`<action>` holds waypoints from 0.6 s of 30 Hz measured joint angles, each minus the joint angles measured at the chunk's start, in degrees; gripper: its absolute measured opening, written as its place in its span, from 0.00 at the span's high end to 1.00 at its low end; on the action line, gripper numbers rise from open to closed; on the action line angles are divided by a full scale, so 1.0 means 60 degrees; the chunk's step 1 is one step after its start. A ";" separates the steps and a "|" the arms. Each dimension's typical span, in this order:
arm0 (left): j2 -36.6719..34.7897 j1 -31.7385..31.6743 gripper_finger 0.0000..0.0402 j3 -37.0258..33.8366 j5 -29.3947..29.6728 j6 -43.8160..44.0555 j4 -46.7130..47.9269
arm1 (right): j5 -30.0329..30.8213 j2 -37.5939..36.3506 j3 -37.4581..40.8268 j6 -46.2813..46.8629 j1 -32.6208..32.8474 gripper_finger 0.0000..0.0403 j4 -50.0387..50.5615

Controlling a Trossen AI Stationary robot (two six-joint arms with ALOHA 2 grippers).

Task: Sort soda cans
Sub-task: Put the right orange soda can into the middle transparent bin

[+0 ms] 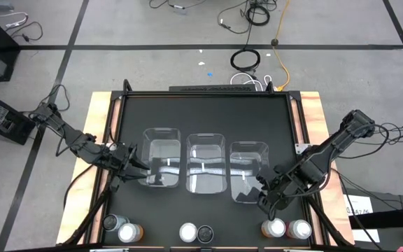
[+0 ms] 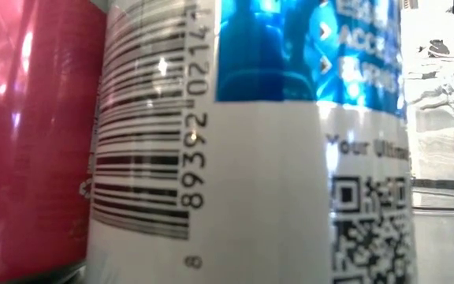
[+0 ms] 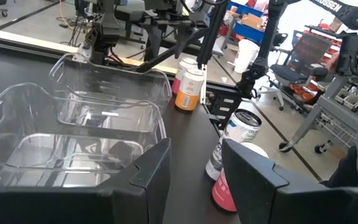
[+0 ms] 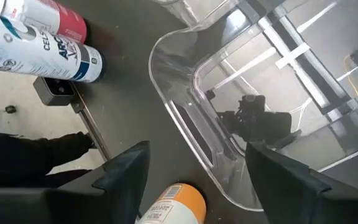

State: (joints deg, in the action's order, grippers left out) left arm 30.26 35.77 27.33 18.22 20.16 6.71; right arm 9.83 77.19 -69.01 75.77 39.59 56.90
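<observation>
Six soda cans [image 1: 198, 233] stand along the table's near edge, none binned. The right gripper [image 1: 266, 198], fingers apart and empty, hovers between the right bin [image 1: 249, 173] and an orange can [image 4: 174, 207]; descending, it could topple that can. The left gripper [image 1: 123, 168] is also spread, beside the left bin [image 1: 161, 157].

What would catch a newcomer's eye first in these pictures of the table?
Three clear bins stand side by side in the middle of the black table, all empty. The soda cans wait in three pairs along the near edge. The left gripper, open, hovers at the left bin, and the right gripper, open too, hangs by the right bin just above an orange can.
</observation>
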 joint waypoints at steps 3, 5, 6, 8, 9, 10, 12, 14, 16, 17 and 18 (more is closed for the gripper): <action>0.0000 0.0000 0.62 0.0000 0.0000 -0.0004 -0.0002 | 0.0033 0.0000 0.0000 0.0016 0.0000 0.32 -0.0028; 0.0000 0.0000 0.62 0.0000 0.0000 -0.0007 -0.0002 | 0.0051 0.0000 0.0000 0.0249 0.0000 0.31 -0.0044; 0.0000 0.0000 0.62 0.0000 0.0001 -0.0007 0.0001 | 0.0056 0.0000 0.0000 0.0394 0.0000 0.31 -0.0046; 0.0000 0.0000 0.62 0.0000 0.0000 -0.0007 0.0016 | 0.0057 0.0000 0.0000 0.0408 0.0000 0.31 -0.0040; 0.0000 0.0000 0.62 0.0000 0.0000 -0.0007 0.0031 | 0.0056 0.0000 0.0000 0.0235 0.0000 0.31 -0.0032; 0.0000 0.0000 0.62 0.0000 0.0001 -0.0010 0.0047 | 0.0071 0.0000 0.0000 0.0084 0.0000 0.31 -0.0023; 0.0000 0.0000 0.62 0.0000 0.0000 -0.0011 0.0049 | 0.0091 0.0000 0.0000 -0.0032 0.0000 0.32 -0.0017; 0.0000 0.0000 0.62 0.0000 0.0000 -0.0011 0.0049 | 0.0156 0.0000 0.0000 0.0025 -0.0021 0.32 -0.0020; 0.0000 0.0000 0.62 0.0000 0.0004 -0.0011 0.0052 | 0.0152 0.0000 0.0000 0.0115 -0.0036 0.32 -0.0032; 0.0000 0.0000 0.62 0.0000 0.0003 -0.0011 0.0052 | 0.0152 0.0000 0.0000 0.0170 -0.0036 0.32 -0.0039; 0.0000 -0.0002 0.62 0.0000 0.0004 -0.0012 0.0054 | 0.0152 0.0000 0.0000 0.0228 -0.0036 0.32 -0.0062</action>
State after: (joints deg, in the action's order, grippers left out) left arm 30.26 35.76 27.33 18.24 20.09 7.04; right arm 10.74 77.19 -69.01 77.13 39.38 56.53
